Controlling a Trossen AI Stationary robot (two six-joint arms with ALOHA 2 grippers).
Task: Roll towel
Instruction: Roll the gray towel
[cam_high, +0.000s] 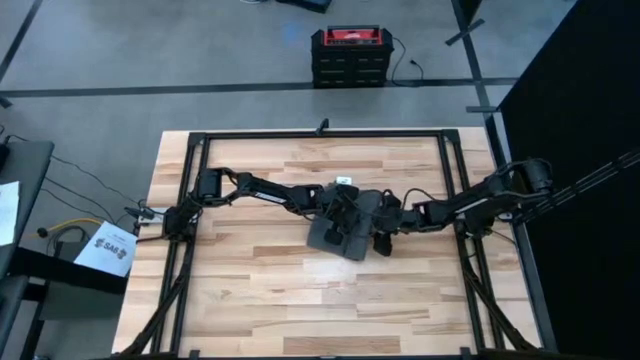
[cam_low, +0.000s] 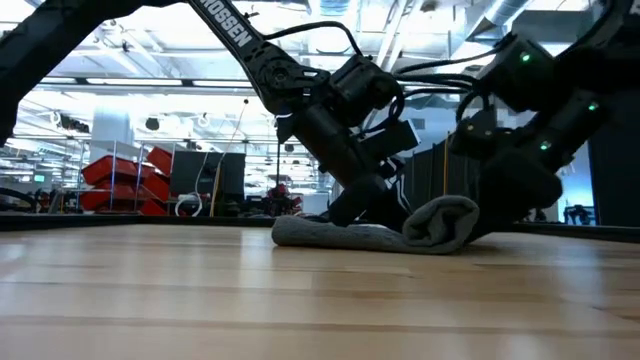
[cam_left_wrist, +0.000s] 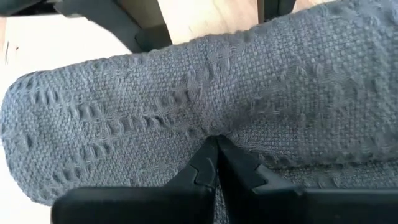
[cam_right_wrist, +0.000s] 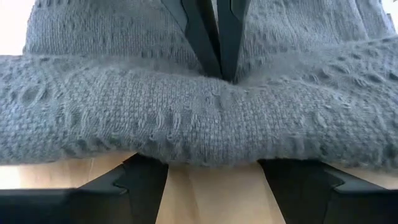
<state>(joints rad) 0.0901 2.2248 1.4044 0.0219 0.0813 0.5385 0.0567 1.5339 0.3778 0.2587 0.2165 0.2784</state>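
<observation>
Lying partly rolled, the grey woven towel (cam_high: 345, 232) is pinched by left jaws; right jaws wide.

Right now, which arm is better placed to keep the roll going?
Probably the right. The right gripper is open behind the towel's raised fold, free to push it over. The left gripper is shut on the towel, pinning it from the opposite side.
</observation>
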